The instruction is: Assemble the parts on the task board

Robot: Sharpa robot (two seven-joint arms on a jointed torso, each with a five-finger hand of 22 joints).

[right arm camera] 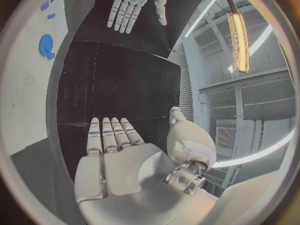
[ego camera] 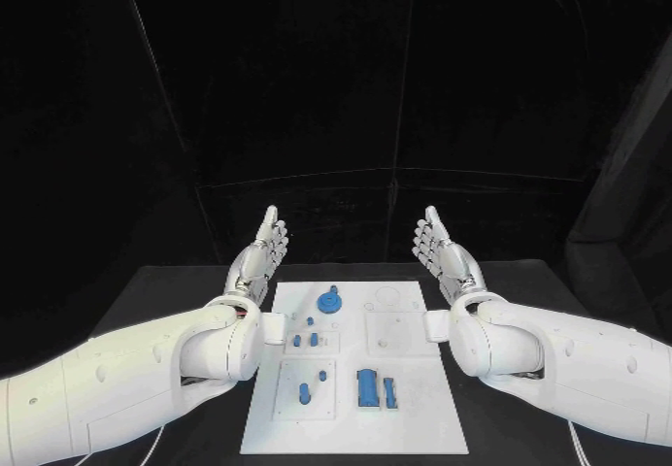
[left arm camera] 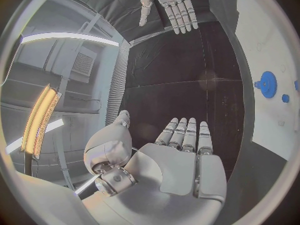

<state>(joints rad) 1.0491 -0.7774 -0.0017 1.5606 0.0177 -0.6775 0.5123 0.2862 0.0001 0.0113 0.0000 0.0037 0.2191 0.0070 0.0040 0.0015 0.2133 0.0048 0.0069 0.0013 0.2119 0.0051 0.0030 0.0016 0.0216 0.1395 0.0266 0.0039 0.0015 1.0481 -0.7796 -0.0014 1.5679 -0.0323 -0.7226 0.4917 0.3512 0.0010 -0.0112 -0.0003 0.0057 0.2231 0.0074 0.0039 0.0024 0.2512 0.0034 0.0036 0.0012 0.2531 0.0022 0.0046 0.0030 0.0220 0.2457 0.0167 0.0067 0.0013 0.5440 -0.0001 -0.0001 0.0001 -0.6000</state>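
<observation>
Both hands, left hand point(ego camera: 260, 254) and right hand point(ego camera: 446, 254), hold nothing, fingers straight, beside the task board point(ego camera: 420, 427). Blue parts point(ego camera: 367, 387) sit on it; whether they are assembled, I cannot tell.

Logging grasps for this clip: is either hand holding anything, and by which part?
Nothing is held: left hand and right hand are both open, fingers straight.

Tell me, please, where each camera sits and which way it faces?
Head view: on the head, looking down at the task board; both arms show.
Left wrist view: behind the left hand, facing the right hand.
Right wrist view: behind the right hand, facing the left.
All share the round blue part.
</observation>
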